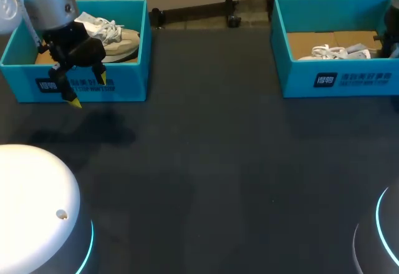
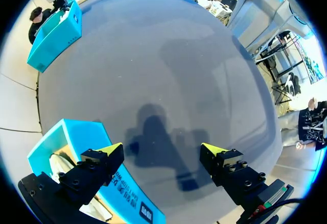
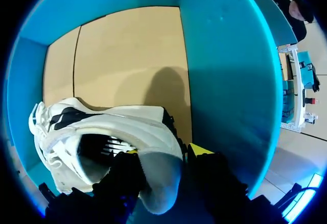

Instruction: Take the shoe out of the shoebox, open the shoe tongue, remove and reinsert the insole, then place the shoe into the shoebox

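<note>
1. Left gripper (image 1: 88,91): fingers spread wide, holding nothing. It hangs over the front wall of the left box (image 1: 124,82), at the upper left of the frame.
2. Left box: contains a pale shoe (image 1: 118,42).
3. Right gripper (image 3: 164,150): opening around the heel of the white shoe (image 3: 127,119), one finger on each side.
4. White shoe: lies inside the right box (image 1: 374,77), at the upper right of the frame.
5. Both boxes stand on the dark table (image 1: 218,161), well apart.

The left arm (image 1: 47,2), upper left of the frame, is a silver-grey cylinder banded by a cyan light ring. Its end effector (image 2: 162,150) is black and blocky, studded with screws, with two yellow wedge tips. At lower left sits a white domed housing (image 1: 34,205), edged in cyan
</note>
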Controlling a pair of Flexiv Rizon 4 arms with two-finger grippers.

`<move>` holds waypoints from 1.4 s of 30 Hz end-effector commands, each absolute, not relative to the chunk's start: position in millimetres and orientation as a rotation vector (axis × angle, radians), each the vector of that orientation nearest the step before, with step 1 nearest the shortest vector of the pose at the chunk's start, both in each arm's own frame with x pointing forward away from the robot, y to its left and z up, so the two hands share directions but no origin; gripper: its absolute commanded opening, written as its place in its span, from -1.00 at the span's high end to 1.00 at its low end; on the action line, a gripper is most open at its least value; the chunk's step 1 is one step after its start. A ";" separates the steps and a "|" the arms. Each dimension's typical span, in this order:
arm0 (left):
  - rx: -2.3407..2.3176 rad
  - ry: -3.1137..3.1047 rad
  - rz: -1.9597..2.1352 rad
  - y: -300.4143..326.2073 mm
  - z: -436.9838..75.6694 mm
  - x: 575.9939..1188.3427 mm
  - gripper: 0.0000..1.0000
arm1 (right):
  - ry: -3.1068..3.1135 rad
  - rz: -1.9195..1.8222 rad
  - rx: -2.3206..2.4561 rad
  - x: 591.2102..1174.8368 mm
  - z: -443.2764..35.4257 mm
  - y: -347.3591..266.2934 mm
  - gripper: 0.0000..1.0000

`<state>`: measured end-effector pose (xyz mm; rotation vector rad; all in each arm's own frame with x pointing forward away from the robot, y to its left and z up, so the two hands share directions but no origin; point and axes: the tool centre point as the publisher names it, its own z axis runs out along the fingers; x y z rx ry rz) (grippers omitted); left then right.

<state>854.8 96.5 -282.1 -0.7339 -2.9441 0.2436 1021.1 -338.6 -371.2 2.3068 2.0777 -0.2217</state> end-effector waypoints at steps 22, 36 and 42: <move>-0.736 -2.945 0.243 97.2 -281.7 854.3 -1.00 | 2.058 -0.126 2.315 1011.5 -259.3 -302.8 -1.00; -0.736 -2.945 0.243 97.2 -281.7 854.3 -1.00 | 2.114 -0.056 2.330 956.0 -188.1 -251.7 -1.00; -0.736 -2.945 0.243 97.2 -281.7 854.3 -1.00 | 2.109 -0.050 2.367 936.0 -187.7 -242.9 -1.00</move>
